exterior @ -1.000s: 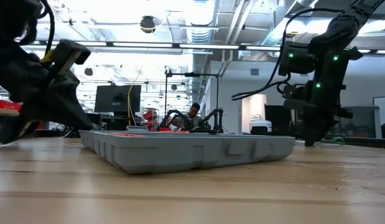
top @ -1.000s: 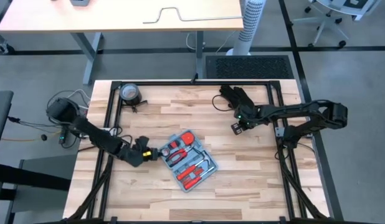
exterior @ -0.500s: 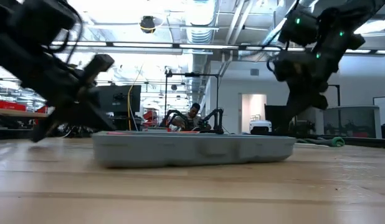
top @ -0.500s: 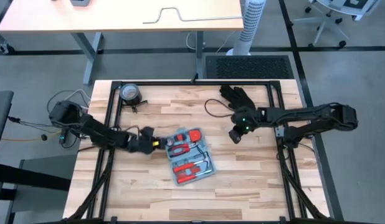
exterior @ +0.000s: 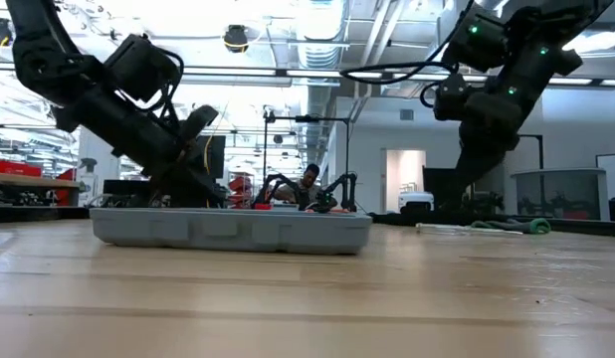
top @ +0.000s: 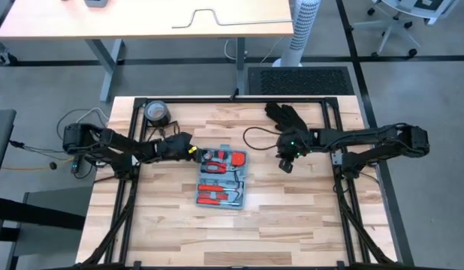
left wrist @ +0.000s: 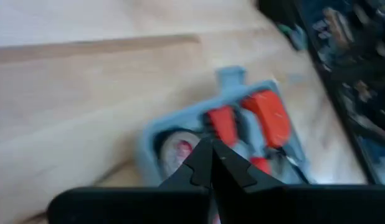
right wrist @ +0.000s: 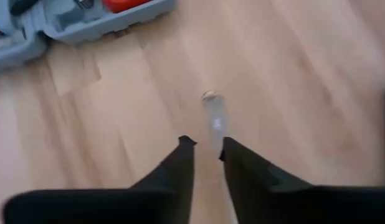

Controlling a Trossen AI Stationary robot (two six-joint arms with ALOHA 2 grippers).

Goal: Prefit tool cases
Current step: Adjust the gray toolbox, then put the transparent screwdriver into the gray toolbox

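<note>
The light-blue tool case [top: 230,196] lies open and flat on the wooden table, with red-handled tools in its slots; it also shows in the low view [exterior: 228,227] and the left wrist view [left wrist: 156,134]. My left gripper [top: 192,150] is shut, with its tips [left wrist: 211,144] at the case's far left corner. My right gripper [top: 285,163] hovers to the right of the case, clear of it. Its fingers [right wrist: 206,142] stand a little apart over bare wood, and a small clear thing [right wrist: 212,115] lies just ahead of them. My left gripper meets the case's rim at its far left corner [left wrist: 174,127] with its shut fingertips. It comes in low from the table's left side. The case rests flat on the table. The tips cover the exact spot, so I cannot be sure of the touch.
A black glove [top: 284,116] lies at the far right and a round black-and-silver thing [top: 157,112] at the far left corner. A thin cord [top: 256,133] loops from the right arm over the table. Bare wood lies near the front edge.
My left gripper has swept toward the table's far edge and a little to the right. The case has slid toward the far left and turned about flat on the table, from lying slantwise to nearly square with the table's edges. My right gripper has tipped slightly downward.
</note>
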